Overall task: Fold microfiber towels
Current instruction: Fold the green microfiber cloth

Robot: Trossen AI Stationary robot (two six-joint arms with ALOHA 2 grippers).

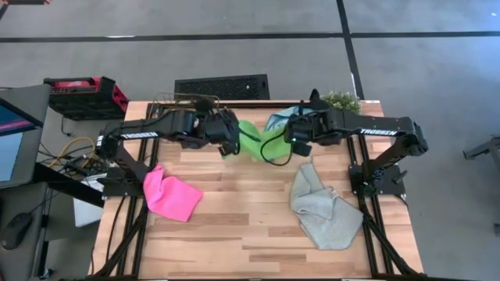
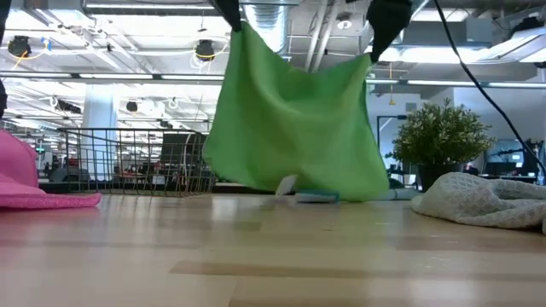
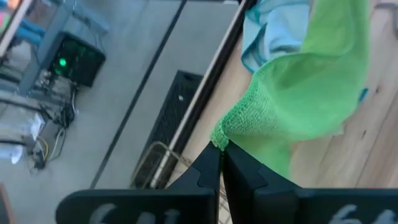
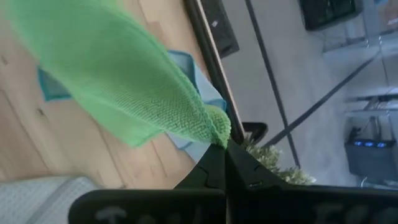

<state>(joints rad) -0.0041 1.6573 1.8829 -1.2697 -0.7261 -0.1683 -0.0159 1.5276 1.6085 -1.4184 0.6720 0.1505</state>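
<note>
High view: left end effector (image 1: 228, 142) and right end effector (image 1: 291, 134) raised over the far middle of the counter (image 1: 234, 234), green towel (image 1: 256, 142) strung between them. Teal towel (image 1: 278, 119) just behind, partly hidden. Pink towel (image 1: 170, 195) crumpled near the left edge, grey towel (image 1: 322, 209) rumpled toward the right; potted plant (image 1: 341, 100) at the far right corner. Risk here: arms close together, so any inward swing could knock one wrist against the other.

Low view: green towel (image 2: 294, 128) hanging as a sheet from its two top corners, lower hem at or just above the wood, teal towel (image 2: 317, 197) a sliver beneath. Dragging that hem sideways likely to catch the teal cloth and pull it along, or to bunch the fold. Wire basket (image 2: 141, 162) and plant (image 2: 439, 136) behind.

Left wrist view: left end effector (image 3: 220, 163) pressed together on the very tip of a green corner (image 3: 219, 138). Thin purchase; could slip under tension.

Right wrist view: right end effector (image 4: 225, 158) likewise pinching only a corner nub of green towel (image 4: 217, 127). Uneven pull between arms likely to tear one corner free and drop the sheet crooked.
</note>
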